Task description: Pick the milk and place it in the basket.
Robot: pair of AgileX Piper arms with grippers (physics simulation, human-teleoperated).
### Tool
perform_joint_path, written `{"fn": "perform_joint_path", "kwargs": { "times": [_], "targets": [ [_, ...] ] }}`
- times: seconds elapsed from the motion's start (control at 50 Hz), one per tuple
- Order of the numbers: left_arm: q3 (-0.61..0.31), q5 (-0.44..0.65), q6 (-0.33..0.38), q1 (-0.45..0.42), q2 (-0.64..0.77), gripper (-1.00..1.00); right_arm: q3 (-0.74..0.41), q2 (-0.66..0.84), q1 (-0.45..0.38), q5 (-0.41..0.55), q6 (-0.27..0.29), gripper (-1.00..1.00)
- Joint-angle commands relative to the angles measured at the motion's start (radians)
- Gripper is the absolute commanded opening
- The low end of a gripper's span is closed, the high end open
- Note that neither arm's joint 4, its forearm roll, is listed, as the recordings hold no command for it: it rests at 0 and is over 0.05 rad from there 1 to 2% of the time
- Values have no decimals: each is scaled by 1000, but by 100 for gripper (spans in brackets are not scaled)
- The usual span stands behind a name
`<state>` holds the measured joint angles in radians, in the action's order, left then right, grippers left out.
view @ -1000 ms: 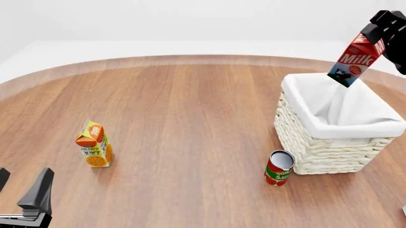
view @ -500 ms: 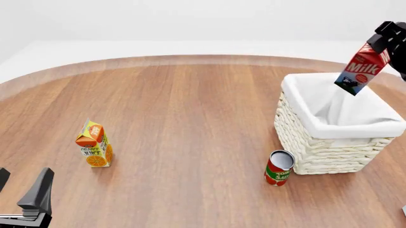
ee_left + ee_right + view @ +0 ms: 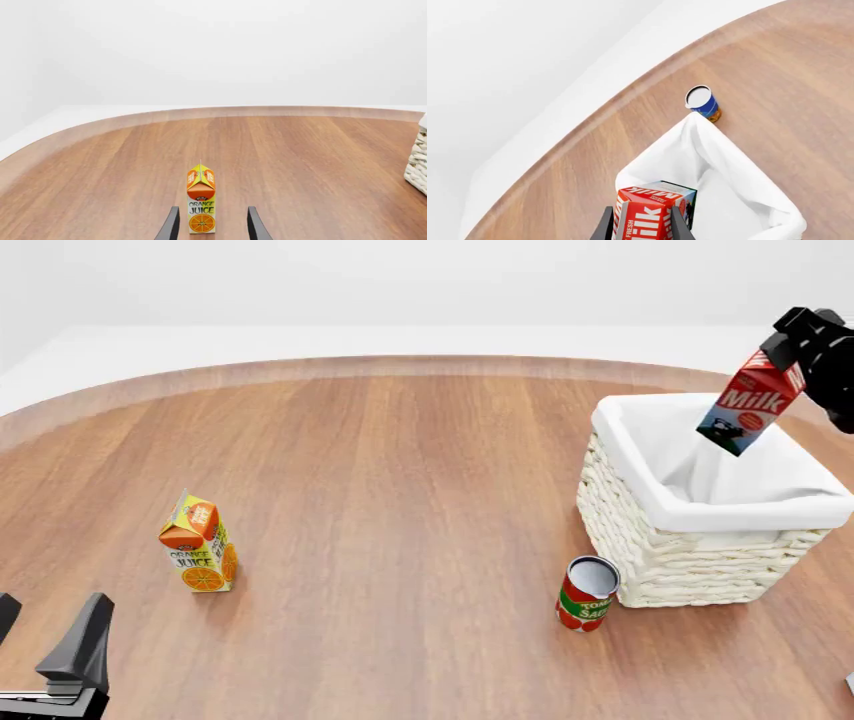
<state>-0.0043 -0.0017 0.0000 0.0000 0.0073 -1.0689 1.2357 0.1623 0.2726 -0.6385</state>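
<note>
Hanging tilted above the basket's [image 3: 694,540] far right corner, the milk [image 3: 750,404] is clamped by its red top in the right gripper [image 3: 805,340]. White lining edges the open basket mouth below. A tomato can [image 3: 586,594] stands just beside the basket's near-left corner. Well apart, the left gripper [image 3: 212,226] waits open, apparently empty, near the juice carton [image 3: 199,543].

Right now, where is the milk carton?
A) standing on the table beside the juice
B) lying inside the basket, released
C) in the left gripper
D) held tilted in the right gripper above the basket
D: the right gripper grips the tilted milk by its red top over the basket.
</note>
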Motion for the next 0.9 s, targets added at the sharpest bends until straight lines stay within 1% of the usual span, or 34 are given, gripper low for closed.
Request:
{"fn": "perform_joint_path", "kwargs": {
  "times": [0.02,0.9],
  "targets": [
    [0,0,0,0,0,100,-8,-4,6,-20,-10,-100],
    [0,0,0,0,0,100,23,47,-4,-66,-12,-100]
  ]
}}
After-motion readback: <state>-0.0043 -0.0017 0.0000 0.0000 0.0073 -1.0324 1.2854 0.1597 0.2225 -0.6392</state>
